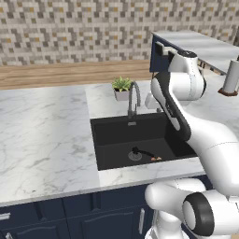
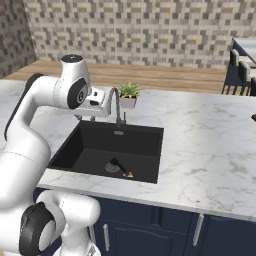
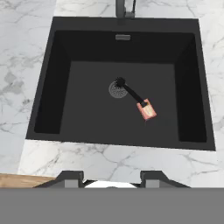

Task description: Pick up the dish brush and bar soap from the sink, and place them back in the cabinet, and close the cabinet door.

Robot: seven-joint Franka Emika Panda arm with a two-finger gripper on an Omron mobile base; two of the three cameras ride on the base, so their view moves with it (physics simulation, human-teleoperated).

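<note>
The arm hung high over the sink (image 3: 43,109), hand camera looking straight down into the black basin. The gripper (image 3: 113,177) was empty, its jaws standing apart with nothing between them. How wide they stood I couldn't judge well, only the tips showed.

One dish brush (image 3: 129,92) lay on the basin floor, bristle head on the round drain (image 3: 116,89), handle running out to one bar soap (image 3: 147,109). Handle end looked to be touching or overlapping the soap; couldn't tell which lay on top. Both also showed in the left base view, brush (image 1: 144,152) and soap (image 1: 157,158), near the front of the basin.

Step in hand, as I judged it: the approach for the first pick, nothing grasped yet, whole task still to do. Next move would call for a descent into the basin with the jaws turned across the thin handle, clear of the soap so it didn't get nudged.

Also counted: one dark grey faucet (image 1: 133,100), one small potted plant (image 1: 122,87) behind it, on the marble counter (image 1: 42,135).
</note>
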